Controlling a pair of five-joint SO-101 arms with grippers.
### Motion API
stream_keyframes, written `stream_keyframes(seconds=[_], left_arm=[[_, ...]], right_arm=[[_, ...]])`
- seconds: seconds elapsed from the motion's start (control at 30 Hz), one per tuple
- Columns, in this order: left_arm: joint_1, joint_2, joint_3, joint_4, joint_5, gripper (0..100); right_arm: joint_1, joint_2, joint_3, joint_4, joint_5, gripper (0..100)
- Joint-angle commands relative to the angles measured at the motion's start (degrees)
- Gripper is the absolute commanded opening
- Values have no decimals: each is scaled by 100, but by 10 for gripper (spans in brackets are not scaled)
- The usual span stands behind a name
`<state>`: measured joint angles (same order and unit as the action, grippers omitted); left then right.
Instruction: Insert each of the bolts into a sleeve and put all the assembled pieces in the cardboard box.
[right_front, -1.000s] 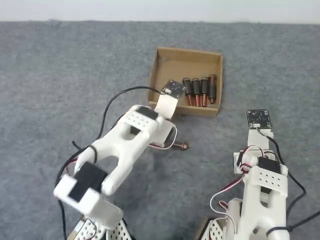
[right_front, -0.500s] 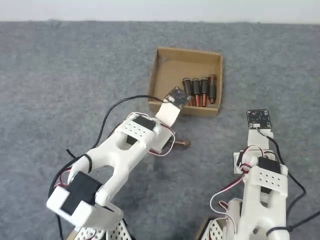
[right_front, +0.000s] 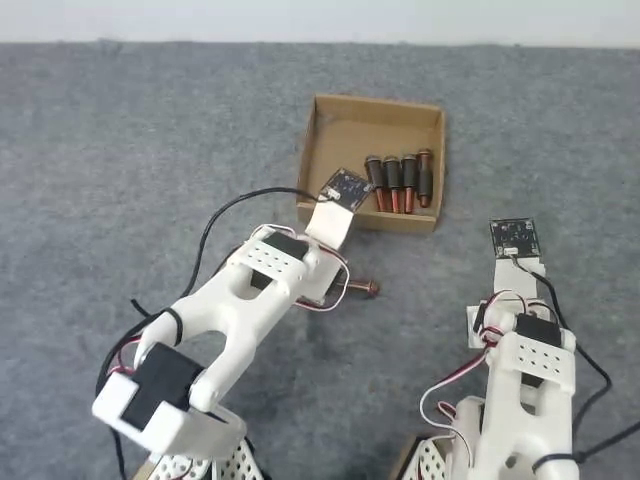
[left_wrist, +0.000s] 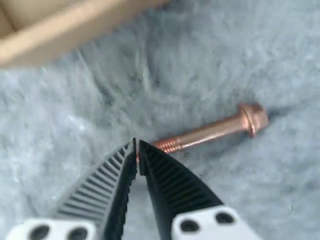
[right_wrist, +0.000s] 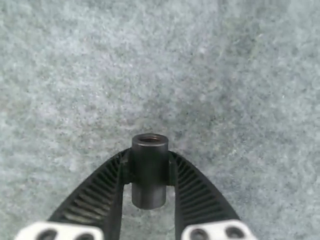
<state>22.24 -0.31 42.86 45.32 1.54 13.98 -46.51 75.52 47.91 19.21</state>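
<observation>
Your left gripper (left_wrist: 136, 146) is pinched almost closed, its tips touching the threaded end of the bolt (left_wrist: 210, 131); whether they truly grip it, you cannot tell. That bolt lies flat near the middle of the grey surface (right_front: 120, 150), just short of the cardboard box (right_front: 372, 222), probably waiting to be lifted. Your right gripper (right_wrist: 149, 161) clamps the sleeve (right_wrist: 149, 182) with its bore exposed, seemingly presented to receive the bolt. Four assembled pieces (right_front: 400, 182) lie against the box's front wall.

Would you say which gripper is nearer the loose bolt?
Left. The left gripper sits at the threaded end of the bolt; the right gripper, holding a sleeve, is well away.
</observation>
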Motion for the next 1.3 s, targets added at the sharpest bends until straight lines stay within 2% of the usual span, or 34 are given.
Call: stream_keyframes(seconds=[0.0,0.2,0.27,0.4,0.53,0.77,0.9,1.07,1.27], left_arm=[[44,-176,-75,440,325,12],[44,-176,-48,492,457,12],[79,-176,-57,747,457,13],[738,-176,110,1204,466,13],[1275,-220,233,1284,484,12],[993,-246,101,1248,387,12],[923,-255,-48,1292,-721,13],[1222,-255,-356,1996,-1908,13],[1143,-255,-470,2013,-3349,17]], right_arm=[[31,-224,-53,-75,123,7],[31,-224,-53,-66,123,7],[31,-224,-53,-66,123,7],[31,-224,-53,-66,123,7],[31,-224,-53,-66,123,7],[31,-224,-53,-66,141,7],[31,-224,-53,-66,141,7],[31,-224,-53,-75,149,7],[57,-224,-53,-84,149,7]])
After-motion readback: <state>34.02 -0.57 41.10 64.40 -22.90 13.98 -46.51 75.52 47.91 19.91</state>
